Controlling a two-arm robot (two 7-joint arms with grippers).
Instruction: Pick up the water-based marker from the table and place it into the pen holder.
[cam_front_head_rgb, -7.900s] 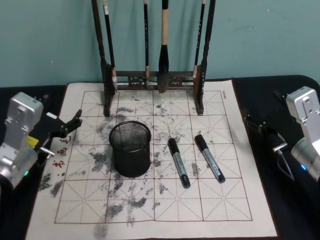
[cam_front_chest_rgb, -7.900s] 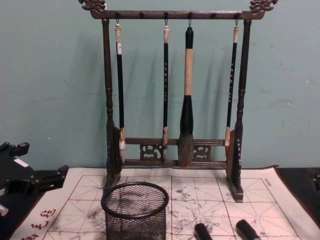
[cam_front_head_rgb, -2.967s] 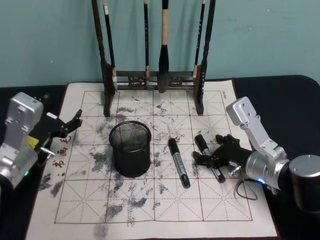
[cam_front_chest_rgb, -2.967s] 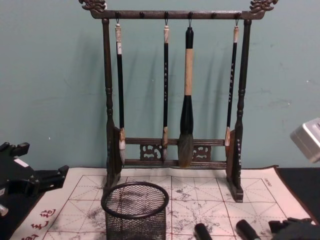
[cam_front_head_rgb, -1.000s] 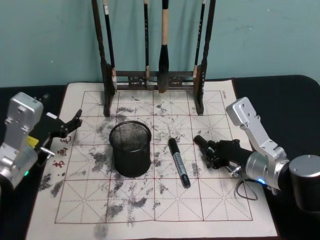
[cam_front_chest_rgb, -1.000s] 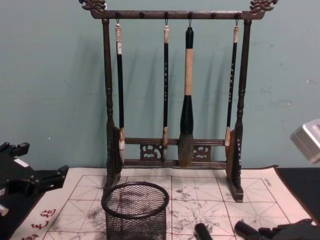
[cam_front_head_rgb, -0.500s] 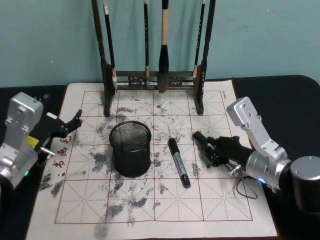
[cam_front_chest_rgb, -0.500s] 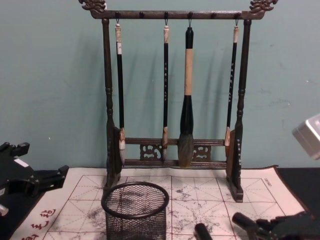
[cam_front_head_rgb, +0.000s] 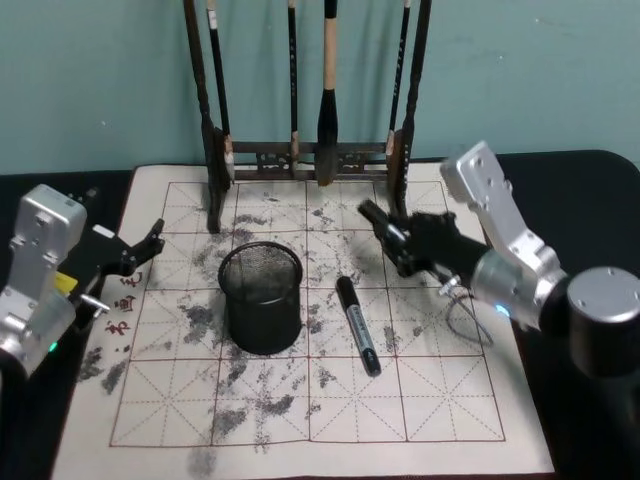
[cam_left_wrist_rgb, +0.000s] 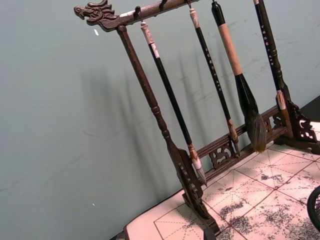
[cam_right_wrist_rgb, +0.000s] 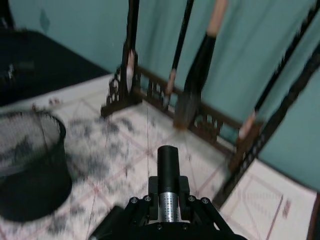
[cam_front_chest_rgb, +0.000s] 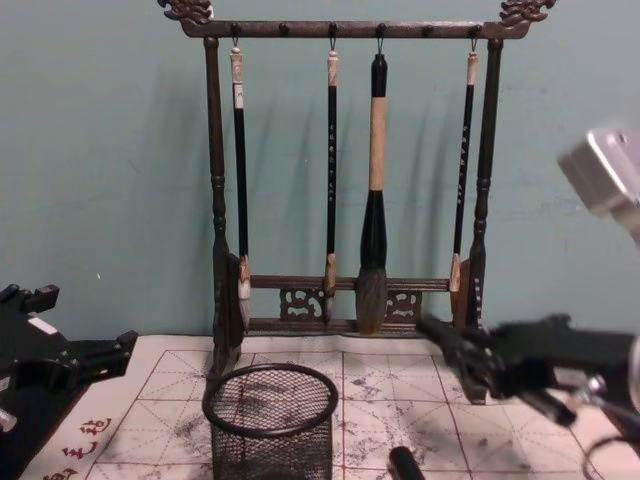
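Right wrist view, right fingers (cam_right_wrist_rgb: 185, 192) clamp marker (cam_right_wrist_rgb: 168, 165), head view adds 2nd marker (cam_front_head_rgb: 358, 327)

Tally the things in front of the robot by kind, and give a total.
Black water-based markers: 2 (one held in the right gripper)
Black wire-mesh pen holder: 1
Hanging calligraphy brushes: 4
Dark wooden brush rack: 1
Cream grid-lined calligraphy cloth: 1
Total: 9

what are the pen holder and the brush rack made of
Pen holder: black wire mesh, likely metal; you see through its lattice, with a thick solid rim, matte. Brush rack: dark wood by the look; turned posts, carved dragon ends, slight sheen.
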